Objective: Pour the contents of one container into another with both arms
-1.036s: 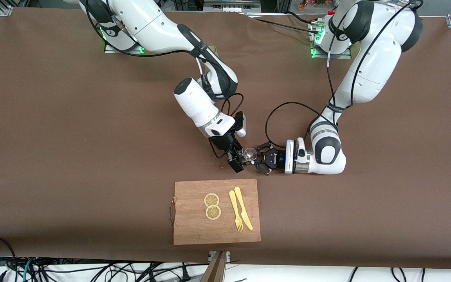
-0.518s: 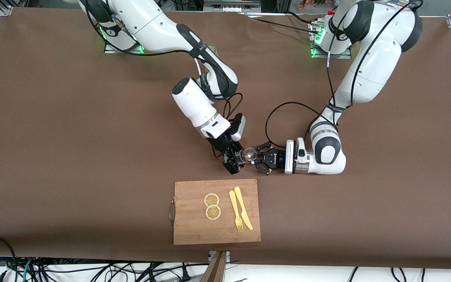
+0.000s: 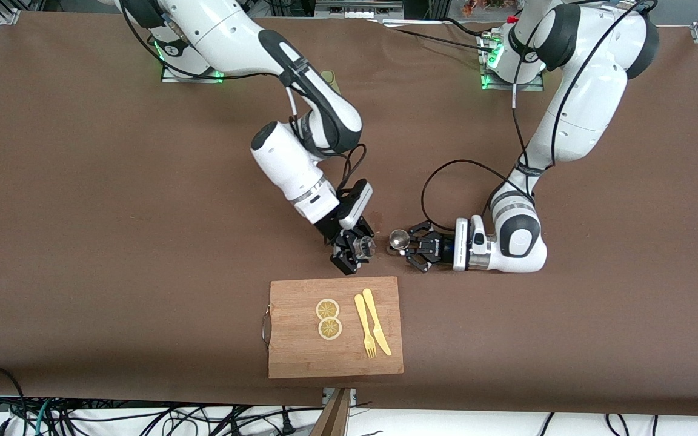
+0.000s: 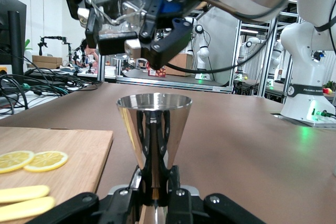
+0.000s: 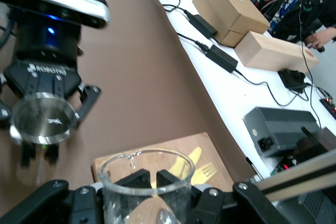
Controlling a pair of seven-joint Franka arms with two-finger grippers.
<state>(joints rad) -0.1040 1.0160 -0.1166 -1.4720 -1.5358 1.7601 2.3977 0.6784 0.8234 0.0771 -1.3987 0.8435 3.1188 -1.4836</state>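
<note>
Looking down from high across the bench (image 3: 82, 242), bases at twelve o'clock. Riding close on each wrist, low and level on the left, tilted downward on the right. Sharing the cutting board (image 3: 335, 327) (image 4: 58, 156) (image 5: 157, 158) in all three.

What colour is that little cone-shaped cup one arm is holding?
Shiny mirror-like silver; the metal jigger shows best in the left wrist view.

Mirror-polished metal jigger (image 4: 154, 124), clear glass beaker (image 5: 145, 179), matt wooden board (image 3: 335, 327)
</note>
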